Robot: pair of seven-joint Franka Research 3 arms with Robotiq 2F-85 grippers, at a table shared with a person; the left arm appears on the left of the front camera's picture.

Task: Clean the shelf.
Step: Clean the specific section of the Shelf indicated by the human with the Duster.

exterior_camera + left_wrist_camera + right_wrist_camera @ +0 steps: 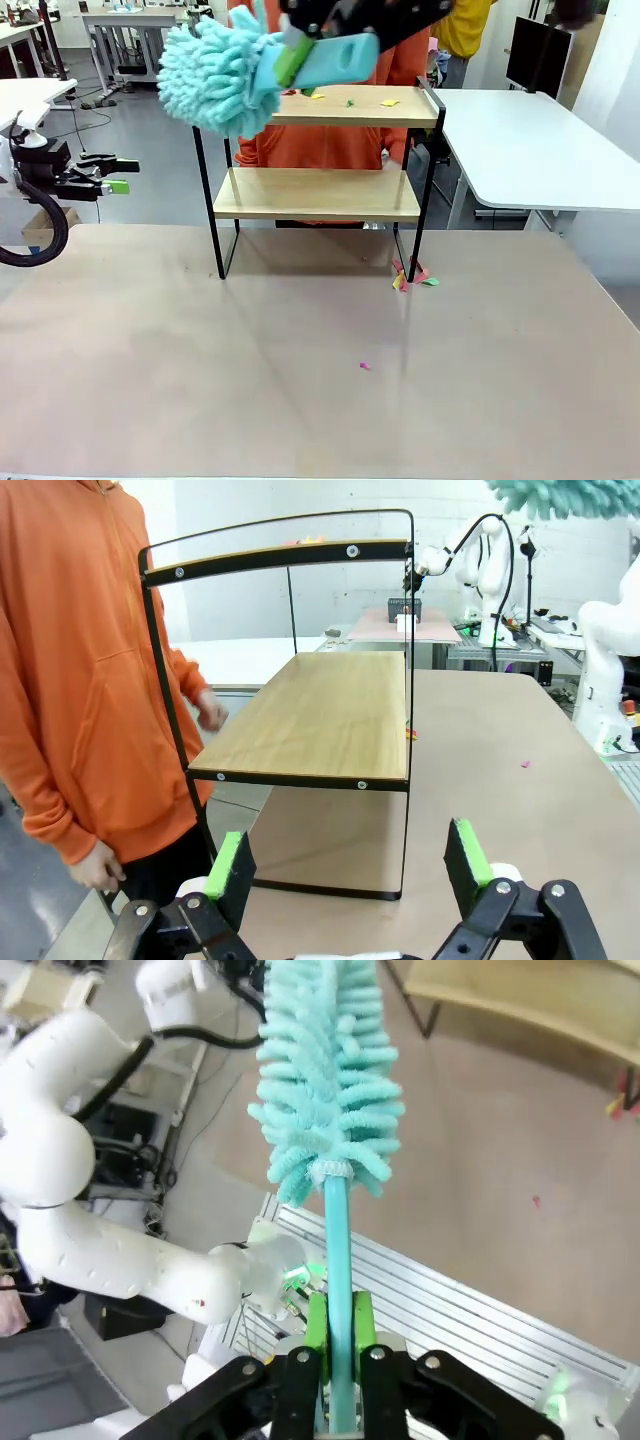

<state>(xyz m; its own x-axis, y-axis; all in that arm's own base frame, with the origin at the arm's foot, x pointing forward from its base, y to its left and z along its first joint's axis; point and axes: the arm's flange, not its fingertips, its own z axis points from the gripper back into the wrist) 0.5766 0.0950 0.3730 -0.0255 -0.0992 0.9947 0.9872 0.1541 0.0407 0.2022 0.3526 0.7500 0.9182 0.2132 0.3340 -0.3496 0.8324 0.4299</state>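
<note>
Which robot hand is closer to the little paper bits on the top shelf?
Right. The right hand, gripping the fluffy teal duster, is up in front of the shelf. The left hand hovers open, off past its left end.

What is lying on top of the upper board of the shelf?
A few small paper scraps, yellow, green and reddish, lie on the upper board. Its left end is covered by the turquoise duster, so what lies there cannot be seen.
</note>
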